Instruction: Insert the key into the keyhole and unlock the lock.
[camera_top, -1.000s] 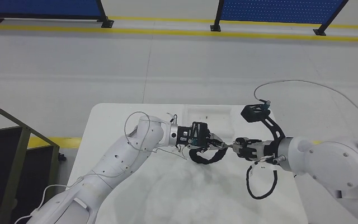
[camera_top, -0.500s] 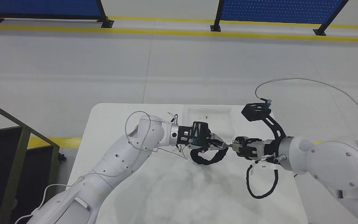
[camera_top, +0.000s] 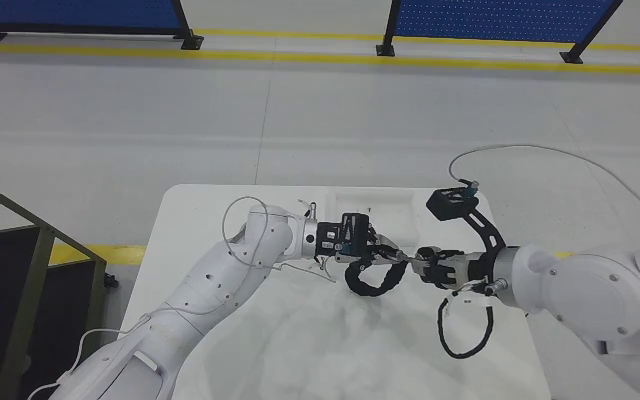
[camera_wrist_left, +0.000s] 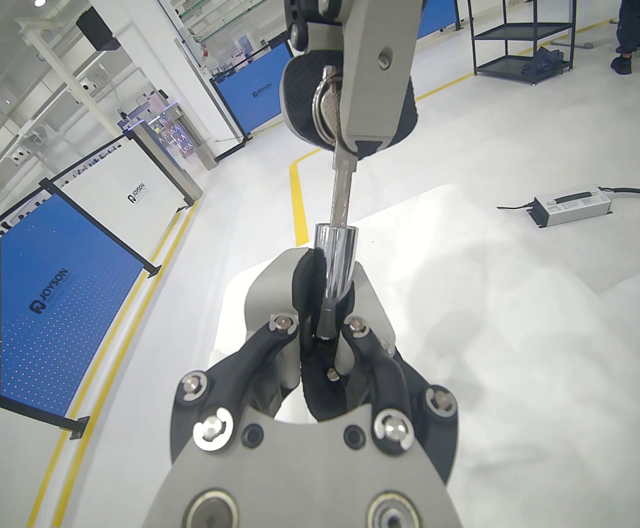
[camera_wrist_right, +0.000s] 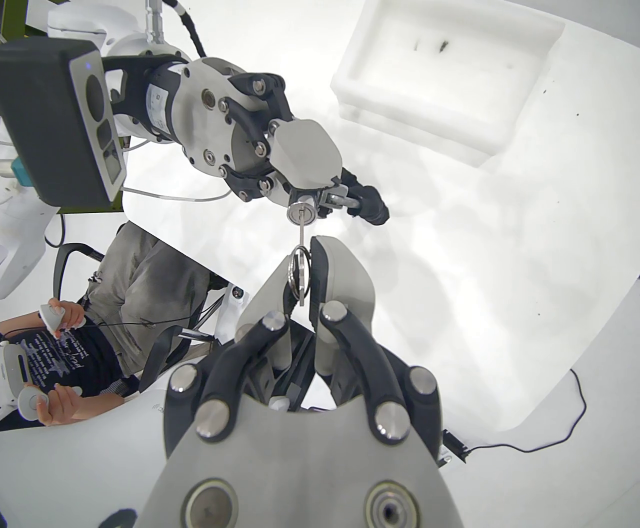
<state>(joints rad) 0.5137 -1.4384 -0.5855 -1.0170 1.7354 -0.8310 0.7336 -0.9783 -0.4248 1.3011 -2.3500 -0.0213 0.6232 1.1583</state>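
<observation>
Above the table (camera_top: 195, 232), your right gripper (camera_wrist_right: 300, 272) pinches the key (camera_wrist_left: 343, 187), tip at the keyhole (camera_wrist_right: 301, 215) of the lock (camera_wrist_left: 336, 262) your left gripper (camera_wrist_left: 327, 295) clamps.

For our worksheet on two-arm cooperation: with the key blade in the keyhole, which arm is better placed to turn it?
Right, most likely. The right pincer grips the key by its head, while the left pincer clamps the lock, so it can only steady it.
</observation>
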